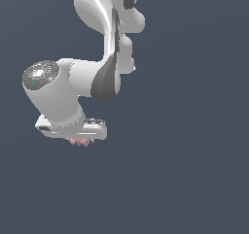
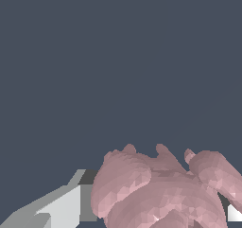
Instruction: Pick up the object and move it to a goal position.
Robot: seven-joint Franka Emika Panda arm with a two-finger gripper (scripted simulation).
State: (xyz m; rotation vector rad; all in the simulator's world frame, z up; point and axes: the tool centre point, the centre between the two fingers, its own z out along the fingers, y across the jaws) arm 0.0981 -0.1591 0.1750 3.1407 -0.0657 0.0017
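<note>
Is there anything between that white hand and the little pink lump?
Nothing: the wrist view shows the pink lump right between the hand's fingers.

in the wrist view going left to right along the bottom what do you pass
Pale gripper finger → pink lumpy object → a sliver of the other gripper finger at the edge. The rest is plain dark background.

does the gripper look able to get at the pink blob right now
Probably yes. The pink blob sits right at the gripper, with a finger on either side of it and nothing else near. Whether the jaws have closed on it, I can't tell.
</note>
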